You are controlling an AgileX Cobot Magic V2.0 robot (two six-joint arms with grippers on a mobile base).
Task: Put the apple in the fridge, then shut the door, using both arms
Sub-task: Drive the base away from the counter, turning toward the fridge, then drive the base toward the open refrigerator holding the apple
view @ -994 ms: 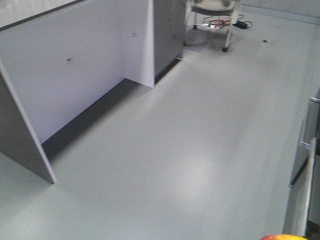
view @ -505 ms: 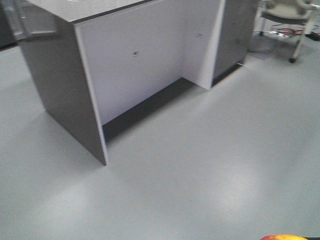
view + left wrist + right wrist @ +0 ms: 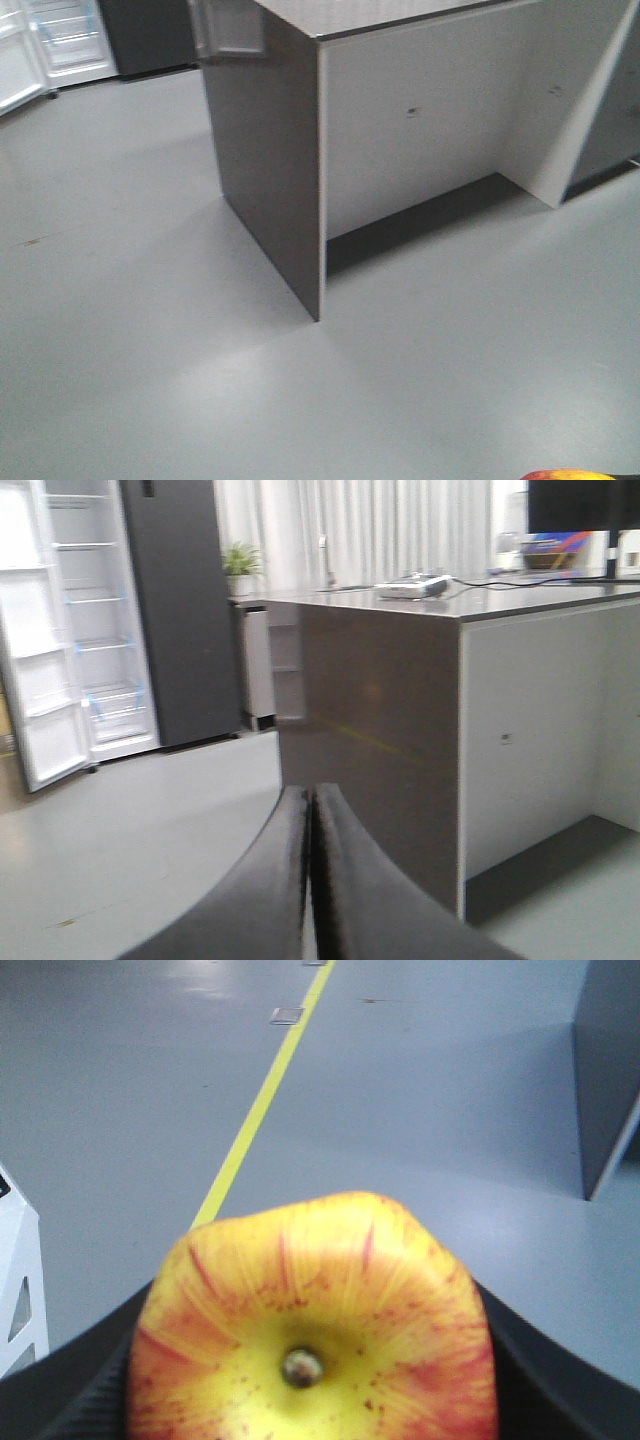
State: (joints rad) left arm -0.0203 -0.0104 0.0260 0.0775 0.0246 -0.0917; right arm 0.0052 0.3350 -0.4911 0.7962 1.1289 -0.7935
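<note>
Three views, each partial.
- Right wrist view only: apple (image 3: 312,1330) fills near frame, stem dimple facing camera, pinched between black fingers (image 3: 65,1400) of right gripper (image 3: 312,1380); yellow floor line (image 3: 262,1105) beyond.
- Front view: only apple's top sliver at near right edge; grey counter (image 3: 270,170) centre; fridge (image 3: 70,40) far left.
- Left wrist view only: left gripper (image 3: 309,795) pressed together; door (image 3: 30,650) swung open; white shelves (image 3: 100,645) with blue strips, contents unclear; plant (image 3: 240,560) right of fridge.

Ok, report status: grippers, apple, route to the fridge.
Left gripper shut, empty. Right gripper shut on apple. Fridge ahead-left, door open. Counter to the right, not blocking.
</note>
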